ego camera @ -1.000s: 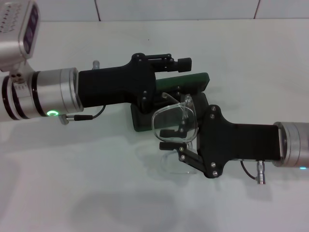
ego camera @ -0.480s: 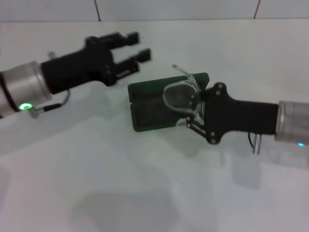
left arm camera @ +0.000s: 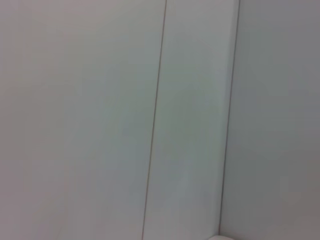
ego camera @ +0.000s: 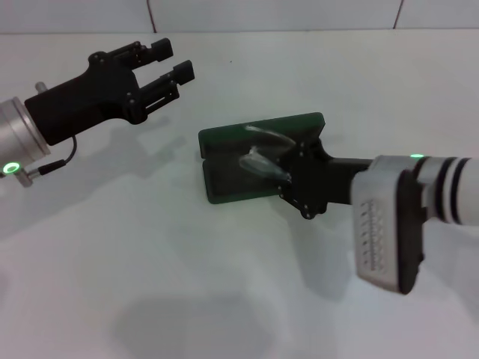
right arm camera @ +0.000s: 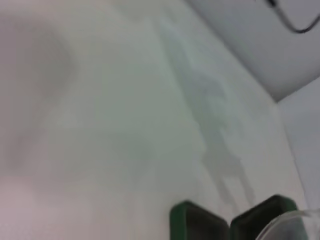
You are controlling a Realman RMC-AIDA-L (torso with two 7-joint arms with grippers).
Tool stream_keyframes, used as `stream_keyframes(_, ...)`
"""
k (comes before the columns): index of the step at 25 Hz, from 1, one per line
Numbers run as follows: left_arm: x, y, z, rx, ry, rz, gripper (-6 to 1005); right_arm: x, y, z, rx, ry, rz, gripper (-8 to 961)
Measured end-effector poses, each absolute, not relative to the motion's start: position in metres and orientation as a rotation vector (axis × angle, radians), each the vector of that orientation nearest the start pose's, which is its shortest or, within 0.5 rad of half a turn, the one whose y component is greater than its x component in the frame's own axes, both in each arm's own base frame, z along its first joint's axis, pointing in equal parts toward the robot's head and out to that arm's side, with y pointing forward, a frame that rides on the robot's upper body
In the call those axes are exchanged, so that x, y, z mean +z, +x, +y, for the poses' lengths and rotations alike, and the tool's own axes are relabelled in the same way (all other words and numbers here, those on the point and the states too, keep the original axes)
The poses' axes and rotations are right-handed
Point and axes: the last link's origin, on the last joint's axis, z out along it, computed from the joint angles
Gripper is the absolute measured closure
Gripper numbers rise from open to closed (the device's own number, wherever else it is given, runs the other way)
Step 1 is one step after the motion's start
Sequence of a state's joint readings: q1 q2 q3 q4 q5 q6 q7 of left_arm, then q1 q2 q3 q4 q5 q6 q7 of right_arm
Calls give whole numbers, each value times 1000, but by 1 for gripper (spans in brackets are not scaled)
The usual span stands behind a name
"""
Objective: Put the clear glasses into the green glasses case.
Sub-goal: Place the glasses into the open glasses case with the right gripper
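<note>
From the head view, the green glasses case [ego camera: 247, 161] is lying open on the white table [ego camera: 224, 284], its lid tipped back toward the far side. The right gripper [ego camera: 278, 166] is reaching in from the right and sitting over the case's right half — its fingers are pinching the clear glasses [ego camera: 262, 158], which are hanging just over the lining with one thin arm arching up near the lid. Whether the glasses are touching the lining, I cannot tell. The left gripper [ego camera: 166, 69] is hovering well apart from the case, up at the far left, with its two fingers spread and nothing between them.

The left wrist view is showing only pale wall panels with thin seams (none of the task's things).

In the right wrist view, the case [right arm camera: 230, 220] is peeking in at the edge, two dark green corners showing, with a curved clear piece of the glasses [right arm camera: 292, 225] beside them — the table [right arm camera: 100, 125] is filling most of the rest.
</note>
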State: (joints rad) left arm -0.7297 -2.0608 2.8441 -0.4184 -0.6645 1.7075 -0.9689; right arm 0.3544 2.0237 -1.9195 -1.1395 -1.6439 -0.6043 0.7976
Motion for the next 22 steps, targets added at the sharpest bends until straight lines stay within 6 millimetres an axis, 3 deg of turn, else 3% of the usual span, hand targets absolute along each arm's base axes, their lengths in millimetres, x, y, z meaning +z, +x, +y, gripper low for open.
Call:
stream_keyframes(8,16,-251,350,-1055,-2397,-412,450,-113,171,329,-151,-2352,-1064,854)
stream_keyframes(15,17,-257,346,-1042,-2390,-429,447,-106,157,321,-100,-2321,-1099,847)
stream_keyframes(22,16,-257,347,-1044,-2392,-426,444,-102,152,328,-208,-2200,-1226,828)
